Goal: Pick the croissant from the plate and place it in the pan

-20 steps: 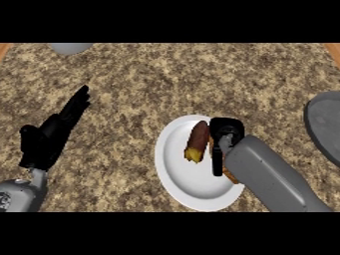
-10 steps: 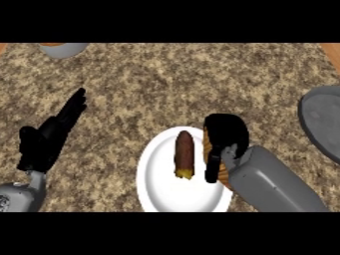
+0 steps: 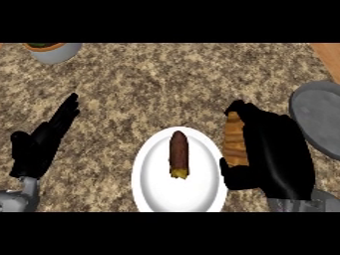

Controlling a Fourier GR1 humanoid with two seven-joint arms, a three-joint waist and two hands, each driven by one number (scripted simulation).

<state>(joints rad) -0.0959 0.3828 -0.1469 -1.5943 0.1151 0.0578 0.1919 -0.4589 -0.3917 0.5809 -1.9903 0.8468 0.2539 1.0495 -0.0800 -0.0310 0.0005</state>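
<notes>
We see the right hand (image 3: 271,149) just beside the white plate (image 3: 152,191), at its right edge, w/ fingers and thumb curled round the croissant (image 3: 235,139). The croissant is a tan, ridged piece, standing lengthwise along the hand's inner side; its top end pokes out near the fingertips, its lower end is hidden by the thumb. So the croissant is off the plate's middle, grasped in the hand, roughly over the plate's right rim and the counter (image 3: 165,89) beside it. We can't tell whether it touches the rim.

On the plate, approx. centre, lies a dark brown sausage-like item (image 3: 178,154), lengthwise, w/ a yellowish bit at its lower end. It's apart from the right hand.

The pan (image 3: 331,124) is a grey round thing at the view's right edge, partly cut off, just beside the right hand on its outer side. Nothing lies in the part of it we see.

The left hand (image 3: 44,142) shows at the left, fingers straight and released, pointing up and to the right, resting well apart from the plate & holding nothing.

At top left, a grey bowl (image 3: 55,51) w/ something orange-green inside, cut by the edge. Wood strips show at both upper corners beyond the speckled counter.
</notes>
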